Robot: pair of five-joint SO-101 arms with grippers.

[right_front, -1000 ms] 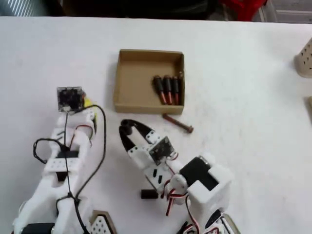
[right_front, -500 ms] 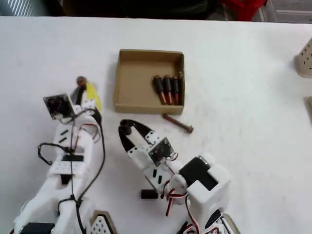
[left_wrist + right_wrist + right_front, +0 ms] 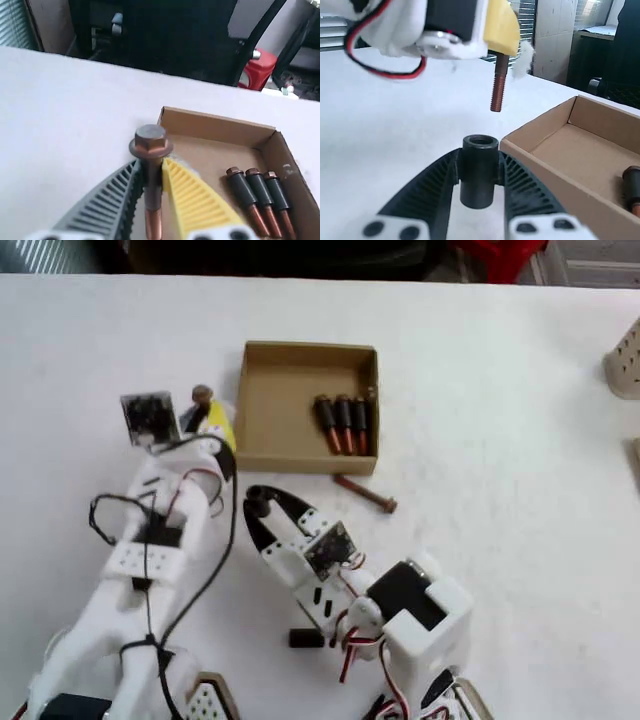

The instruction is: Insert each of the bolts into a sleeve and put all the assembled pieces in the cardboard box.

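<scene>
Your left gripper (image 3: 205, 418) has swung right, up beside the brown cardboard box (image 3: 262, 400), and is clamped on a copper-coloured hex-head bolt (image 3: 150, 146) (head up, threads down). At centre frame your right gripper (image 3: 262, 510) grips the black cylindrical sleeve (image 3: 479, 167) upright. Centre the threads over its bore, then lower slowly.

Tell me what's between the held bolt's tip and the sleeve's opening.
Nothing; the right wrist view shows a bare gap between the bolt and the sleeve.
</scene>
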